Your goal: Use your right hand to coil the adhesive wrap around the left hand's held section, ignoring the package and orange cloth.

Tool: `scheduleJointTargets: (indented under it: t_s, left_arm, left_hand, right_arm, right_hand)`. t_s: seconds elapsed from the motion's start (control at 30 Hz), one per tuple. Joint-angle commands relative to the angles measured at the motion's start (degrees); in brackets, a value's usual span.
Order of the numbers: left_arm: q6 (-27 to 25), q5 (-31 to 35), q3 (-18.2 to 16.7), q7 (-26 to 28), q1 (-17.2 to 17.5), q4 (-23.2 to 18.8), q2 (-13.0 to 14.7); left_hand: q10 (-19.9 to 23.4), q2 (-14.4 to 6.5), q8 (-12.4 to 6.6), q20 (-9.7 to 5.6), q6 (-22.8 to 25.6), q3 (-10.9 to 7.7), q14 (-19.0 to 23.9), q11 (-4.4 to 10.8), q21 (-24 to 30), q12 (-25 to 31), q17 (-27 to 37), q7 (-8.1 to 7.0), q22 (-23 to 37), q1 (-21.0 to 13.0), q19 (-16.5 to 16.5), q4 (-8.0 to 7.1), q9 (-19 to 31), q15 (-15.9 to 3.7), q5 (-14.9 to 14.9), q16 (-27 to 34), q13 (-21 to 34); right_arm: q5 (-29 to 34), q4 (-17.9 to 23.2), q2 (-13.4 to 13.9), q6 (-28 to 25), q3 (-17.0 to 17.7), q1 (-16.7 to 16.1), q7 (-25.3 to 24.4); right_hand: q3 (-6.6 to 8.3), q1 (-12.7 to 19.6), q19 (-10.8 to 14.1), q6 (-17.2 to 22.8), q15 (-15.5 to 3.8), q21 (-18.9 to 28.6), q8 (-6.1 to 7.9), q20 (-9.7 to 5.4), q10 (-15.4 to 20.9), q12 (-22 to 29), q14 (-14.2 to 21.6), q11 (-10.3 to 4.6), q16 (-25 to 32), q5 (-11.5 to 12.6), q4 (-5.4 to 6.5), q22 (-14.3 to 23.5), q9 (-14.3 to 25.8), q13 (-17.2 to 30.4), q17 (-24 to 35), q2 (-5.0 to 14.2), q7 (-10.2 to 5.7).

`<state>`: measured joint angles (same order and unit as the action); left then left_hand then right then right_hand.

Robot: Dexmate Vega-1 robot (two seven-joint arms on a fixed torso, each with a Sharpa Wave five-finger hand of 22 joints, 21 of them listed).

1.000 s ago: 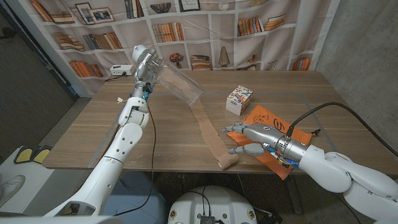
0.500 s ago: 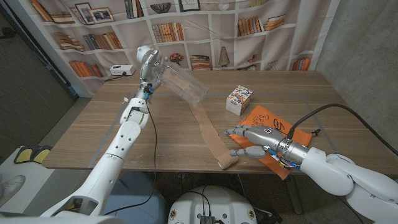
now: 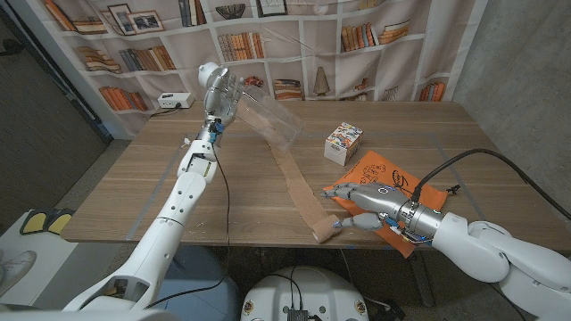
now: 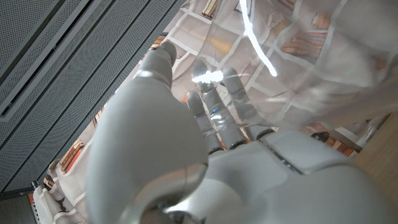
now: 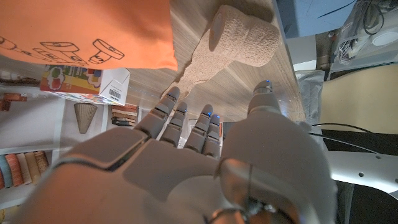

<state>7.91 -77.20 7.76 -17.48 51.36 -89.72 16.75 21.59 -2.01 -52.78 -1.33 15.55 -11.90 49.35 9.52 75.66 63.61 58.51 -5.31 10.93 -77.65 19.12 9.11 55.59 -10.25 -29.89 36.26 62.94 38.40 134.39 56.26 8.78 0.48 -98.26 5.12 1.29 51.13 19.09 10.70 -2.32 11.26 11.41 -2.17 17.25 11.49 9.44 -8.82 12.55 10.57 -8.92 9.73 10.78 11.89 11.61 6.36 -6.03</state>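
A tan adhesive wrap strip (image 3: pixel 294 183) runs across the table from a clear, tube-like section (image 3: pixel 263 120) down to its roll (image 3: pixel 328 228) at the front edge. My left hand (image 3: pixel 217 89) is raised above the back left of the table and grips the clear section (image 4: pixel 323 62), with its fingers (image 4: pixel 214 112) curled against it. My right hand (image 3: pixel 364 203) sits just right of the roll with fingers spread, holding nothing. In the right wrist view the roll (image 5: pixel 244 38) lies a little beyond my right hand's fingertips (image 5: pixel 177 109).
An orange cloth (image 3: pixel 385 171) lies under my right hand, seen also in the right wrist view (image 5: pixel 93 31). A small printed package (image 3: pixel 343 143) stands just behind it. A white device (image 3: pixel 175 100) sits at the back left corner. The roll is close to the table's front edge.
My left hand has shifted slightly right with the clear section. My right hand has edged toward the front edge, closer to the roll. The roll has not moved.
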Motion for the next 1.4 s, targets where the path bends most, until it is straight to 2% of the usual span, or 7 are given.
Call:
scheduleJointTargets:
  t_s: [0.03, 0.47, 0.77, 0.9, 1.03, 1.17, 1.4]
  left_arm:
    - [0.0, -0.94, -0.34, -4.67, -0.31, 0.71, -0.93]
    - [-1.88, -3.64, -1.07, -6.26, 1.23, -1.41, -1.26]
    - [-1.79, -3.6, -0.88, -6.42, 2.1, -2.4, -1.6]
    - [-1.81, -3.9, -0.85, -6.31, 2.38, -2.47, -1.89]
    - [-1.55, -3.83, -0.84, -6.9, 2.55, -2.49, -2.02]
    - [-1.45, -4.05, -1.01, -7.25, 2.57, -2.76, -2.13]
    - [-1.2, -3.72, -0.98, -7.45, 2.69, -3.3, -1.92]
  left_hand:
    - [0.39, -5.66, -0.25, 0.07, 0.6, 0.19, 2.98, 0.15, 0.22, 0.23, 0.27, -0.06, -0.04, -5.1, -0.1, -0.06, 0.18, -2.71, -0.36, 0.45, 0.24]
    - [0.47, -5.68, -0.27, 0.05, 0.58, 0.31, 3.01, 0.15, 0.24, 0.21, 0.33, -0.34, -0.1, -5.0, -0.13, -0.15, 0.14, -2.7, -0.38, 0.47, 0.2]
    - [0.5, -5.73, -0.25, 0.13, 0.64, 0.31, 2.86, 0.1, 0.18, 0.22, 0.33, -0.2, -0.13, -5.05, -0.27, -0.12, 0.03, -2.73, -0.43, 0.38, 0.23]
    - [0.49, -5.66, -0.27, 0.12, 0.66, 0.34, 2.89, 0.2, 0.18, 0.19, 0.43, -0.17, -0.14, -5.02, -0.22, -0.11, 0.01, -2.74, -0.45, 0.43, 0.19]
    - [0.64, -5.63, -0.26, 0.12, 0.76, 0.36, 2.9, 0.07, 0.17, 0.24, 0.43, -0.23, -0.17, -5.0, -0.12, -0.12, -0.09, -2.73, -0.48, 0.42, 0.19]
    - [0.6, -5.65, -0.29, 0.13, 0.74, 0.39, 2.87, 0.14, 0.2, 0.27, 0.41, -0.16, -0.14, -4.98, -0.19, -0.13, -0.05, -2.71, -0.49, 0.37, 0.28]
    - [0.65, -5.63, -0.25, 0.11, 0.8, 0.41, 2.87, 0.21, 0.15, 0.25, 0.37, -0.37, -0.17, -4.99, -0.16, -0.12, -0.18, -2.74, -0.54, 0.33, 0.26]
  right_arm:
    - [3.83, 0.9, 0.48, -1.21, -2.33, 0.31, 0.66]
    - [9.98, 2.07, 1.59, -3.93, -5.12, -0.1, -0.82]
    - [14.37, 2.21, 2.77, -5.04, -6.1, -1.17, -3.39]
    - [16.48, 2.35, 2.9, -6.13, -6.88, -1.35, -4.18]
    - [16.54, 2.08, 3.09, -6.63, -7.46, -0.74, -4.4]
    - [16.17, 1.55, 3.54, -6.53, -8.25, 0.72, -4.52]
    - [16.95, 0.24, 4.56, -6.0, -11.29, 4.04, -4.78]
  right_hand:
    - [0.42, 0.69, -0.18, -0.58, -9.17, -0.19, -0.3, -0.22, -0.52, -0.09, -0.41, 0.06, 0.1, -0.02, -0.08, 0.26, 0.27, 0.26, 0.1, 0.14, -0.19]
    - [0.81, 1.59, -0.18, -3.96, -7.15, -0.12, -1.03, -0.23, -3.48, -0.77, -1.32, 2.02, -0.15, -0.08, 0.07, 0.25, 0.3, 0.32, 0.18, -0.18, 1.3]
    - [1.26, 2.64, -1.82, -6.15, -6.62, -0.51, -0.97, -2.63, -5.16, -0.82, -2.32, 2.82, -0.49, -0.11, 0.01, 0.3, 0.38, 0.38, 0.14, -0.34, 2.28]
    - [1.36, 3.18, 0.0, -5.34, -7.08, 0.26, -0.28, -3.96, -5.09, -0.45, -0.87, 2.9, -0.06, -0.17, -0.03, 0.25, 0.48, 0.36, -0.12, -0.83, 2.15]
    - [1.37, 3.41, 1.09, -5.03, -6.24, 0.56, -0.02, -3.24, -5.78, -0.51, -0.08, 3.66, 0.06, -0.21, 0.06, 0.21, 0.55, 0.33, -0.33, -1.19, 2.37]
    - [1.55, 3.8, 3.56, -5.28, -3.5, 1.04, 0.06, 0.87, -6.92, -0.5, -0.29, 2.79, -0.29, -0.2, 0.33, 0.11, 0.67, 0.32, -0.54, -1.4, 1.92]
    - [1.8, 4.39, 4.37, -5.63, -5.8, 0.91, 0.02, -1.21, -7.54, -0.48, -0.96, 3.54, -0.66, -0.16, 0.31, 0.12, 0.69, 0.26, -0.59, -1.47, 1.92]
